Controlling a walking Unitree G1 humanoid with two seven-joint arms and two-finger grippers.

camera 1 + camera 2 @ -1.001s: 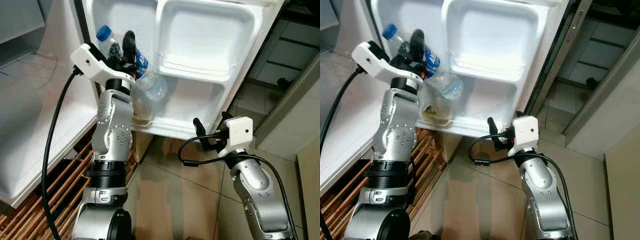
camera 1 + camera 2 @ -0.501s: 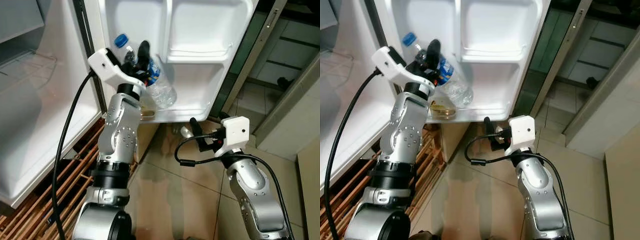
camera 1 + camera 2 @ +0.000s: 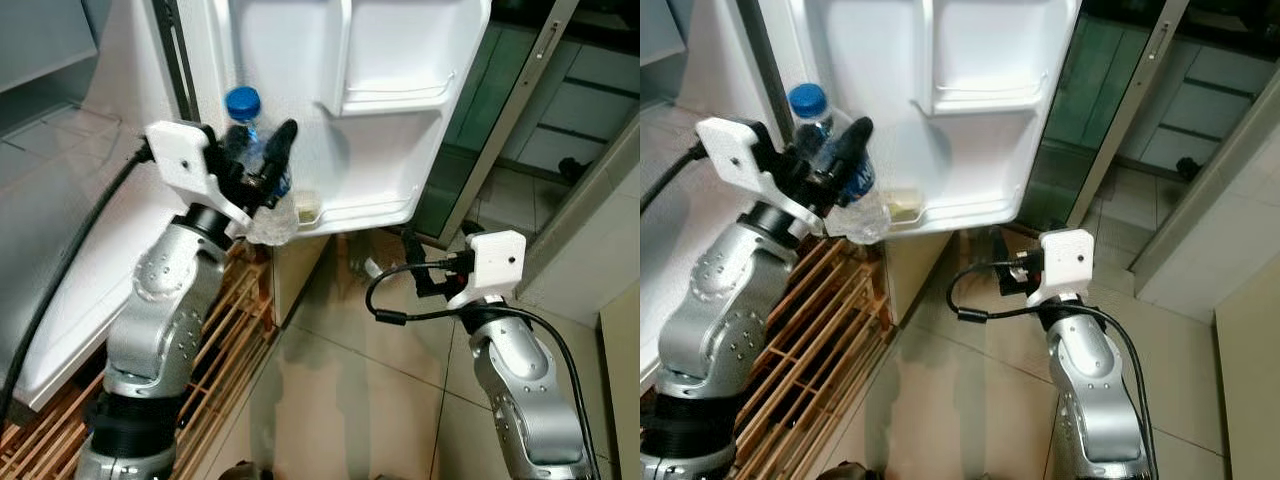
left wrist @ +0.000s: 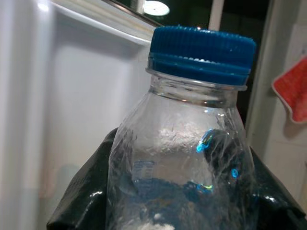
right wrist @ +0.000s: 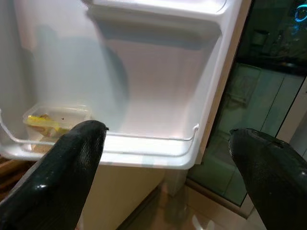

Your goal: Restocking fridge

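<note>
Left claw clenched on water bottle, blue cap up, held just in front of open fridge door, above door's lowest shelf. Small clear container resting at that shelf's end nearest the bottle. Right claw released, fingers spread, low, facing the same shelf, apart from it.

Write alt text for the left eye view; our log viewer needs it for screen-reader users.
The robot's left gripper holds a clear water bottle with a blue cap upright beside the open white fridge door, near the lower door shelf, where a small container sits. The right gripper is open, low over the tiled floor.
</note>
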